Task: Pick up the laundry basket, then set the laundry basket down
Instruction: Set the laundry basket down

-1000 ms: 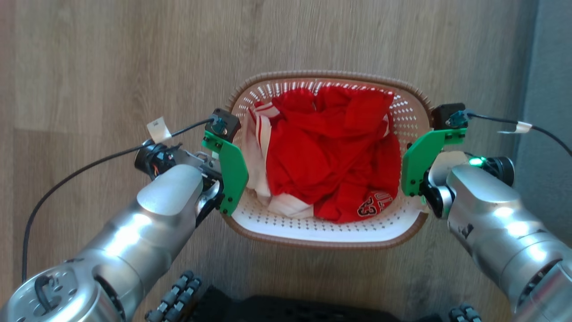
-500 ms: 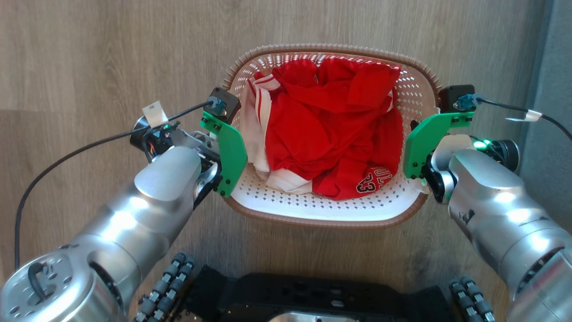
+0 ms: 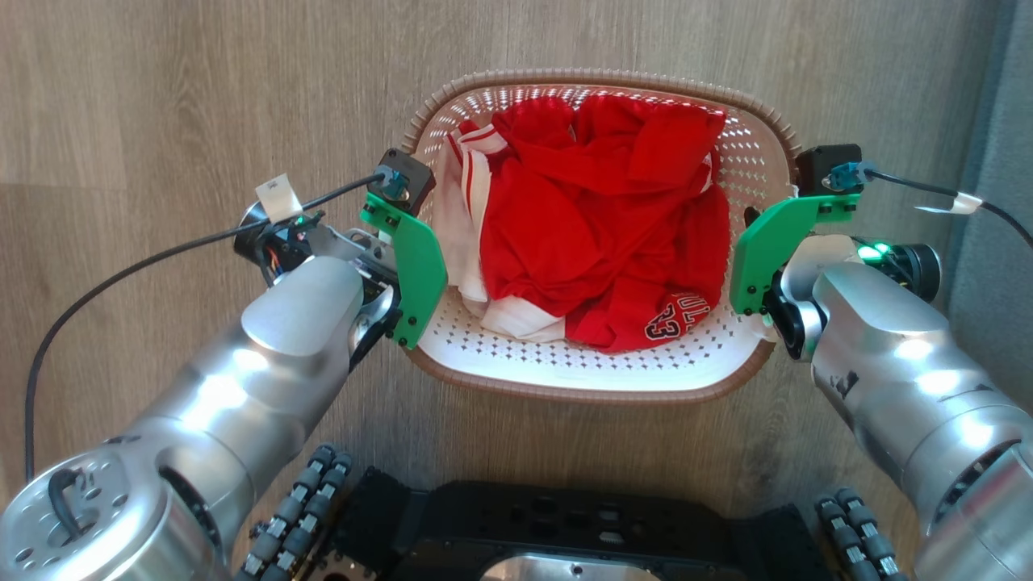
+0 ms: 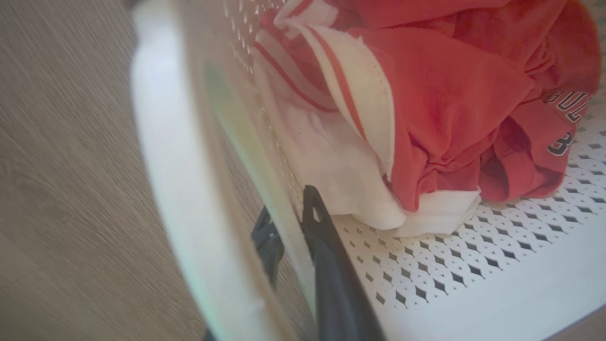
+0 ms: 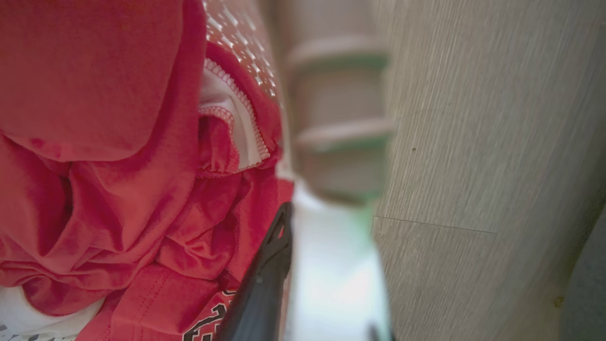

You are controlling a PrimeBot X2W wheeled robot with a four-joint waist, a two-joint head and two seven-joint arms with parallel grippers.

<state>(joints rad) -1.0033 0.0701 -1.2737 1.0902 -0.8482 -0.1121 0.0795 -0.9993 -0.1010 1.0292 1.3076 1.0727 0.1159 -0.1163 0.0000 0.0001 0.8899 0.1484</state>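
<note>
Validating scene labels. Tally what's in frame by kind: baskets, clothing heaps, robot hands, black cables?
Laundry basket: 1
Clothing heap, red and white: 1 (number of garments cannot be told)
Robot hands: 2, the left hand and the right hand
Black cables: 2, the left cable and the right cable
Total: 6

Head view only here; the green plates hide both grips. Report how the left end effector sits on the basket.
Observer: The left end effector straddles the basket wall, one dark finger inside, one outside, pinching it.
Operator: Now the right.
Observer: The right end effector has one finger inside beside the red cloth; the white handle sits between it and the outer fingertip.
Operator: Check the left for snagged cloth.
Observer: None between the fingers; the cloth lies just past the inner fingertip.
</note>
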